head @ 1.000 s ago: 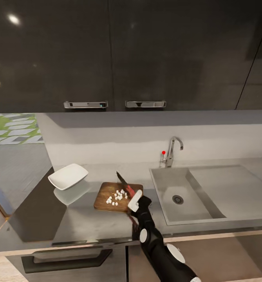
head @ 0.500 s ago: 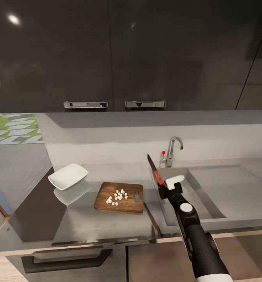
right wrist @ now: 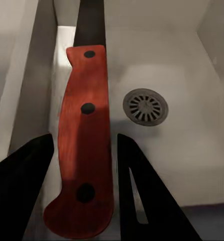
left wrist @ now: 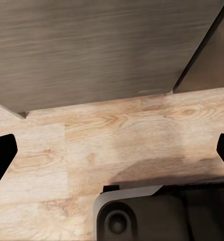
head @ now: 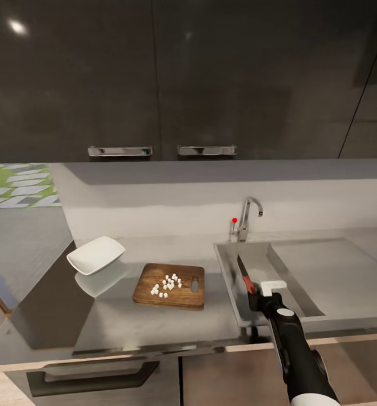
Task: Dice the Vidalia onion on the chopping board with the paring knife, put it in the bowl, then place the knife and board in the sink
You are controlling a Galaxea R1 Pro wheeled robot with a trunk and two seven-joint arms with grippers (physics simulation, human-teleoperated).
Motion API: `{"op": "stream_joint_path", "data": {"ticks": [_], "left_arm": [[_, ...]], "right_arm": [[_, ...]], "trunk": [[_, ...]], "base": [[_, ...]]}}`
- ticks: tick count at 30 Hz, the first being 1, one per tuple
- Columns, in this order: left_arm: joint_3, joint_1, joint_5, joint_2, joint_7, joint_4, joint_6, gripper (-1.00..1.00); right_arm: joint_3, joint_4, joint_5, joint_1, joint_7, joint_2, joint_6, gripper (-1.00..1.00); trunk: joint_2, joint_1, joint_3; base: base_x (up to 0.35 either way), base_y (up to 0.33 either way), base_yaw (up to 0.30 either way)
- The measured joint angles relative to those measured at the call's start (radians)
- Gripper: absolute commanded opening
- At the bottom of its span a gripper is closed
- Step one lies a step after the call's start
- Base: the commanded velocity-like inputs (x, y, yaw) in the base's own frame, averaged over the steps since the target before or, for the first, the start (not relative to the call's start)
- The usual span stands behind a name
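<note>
So the robot's on the knife-into-the-sink step. Nearest the camera, the right end effector [head: 254,293] hangs over the front-left corner of the sink [head: 229,282], and the paring knife [head: 245,276] sits in it, blade pointing toward the back wall. In the right wrist view the red handle [right wrist: 84,145] lies between the two dark fingers [right wrist: 21,186], which look spread a bit wider than the handle, so it's hard to say if it's properly pinched or already let go. Basin underneath has nothing in it besides the drain [right wrist: 145,106]. Next move is probably just getting the knife down to the basin floor and backing the arm out without dragging it along.

The odd part: the diced onion [head: 167,283] is sitting mid chopping board [head: 169,285], on the table just left of the sink. The bowl [head: 96,254], further back toward the table's left end, looks empty. So the dice need moving before the board goes in.

The left end effector [left wrist: 112,150] is wide open, holding nothing, pointed at the wooden floor [left wrist: 92,145].
</note>
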Motion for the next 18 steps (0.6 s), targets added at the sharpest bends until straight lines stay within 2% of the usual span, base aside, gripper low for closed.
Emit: {"op": "stream_joint_path", "data": {"ticks": [6,11,18], "left_arm": [[0.0,0.0,0.0,0.0,0.0,0.0,0.0,1.0],[0.0,0.0,0.0,0.0,0.0,-0.001,0.0,1.0],[0.0,0.0,0.0,0.0,0.0,-0.001,0.0,1.0]], "right_arm": [[-0.002,0.01,0.0,0.0,-0.002,0.0,-0.004,-1.0],[-0.001,0.008,-0.001,0.0,0.003,0.001,-0.012,-1.0],[-0.002,0.008,0.0,0.0,0.002,0.0,-0.012,-1.0]], "trunk": [[0.0,0.0,0.0],[0.0,0.0,0.0],[0.0,0.0,0.0]], "base": [[0.109,-0.118,0.0],[0.021,-0.016,0.015],[0.001,0.0,0.219]]}}
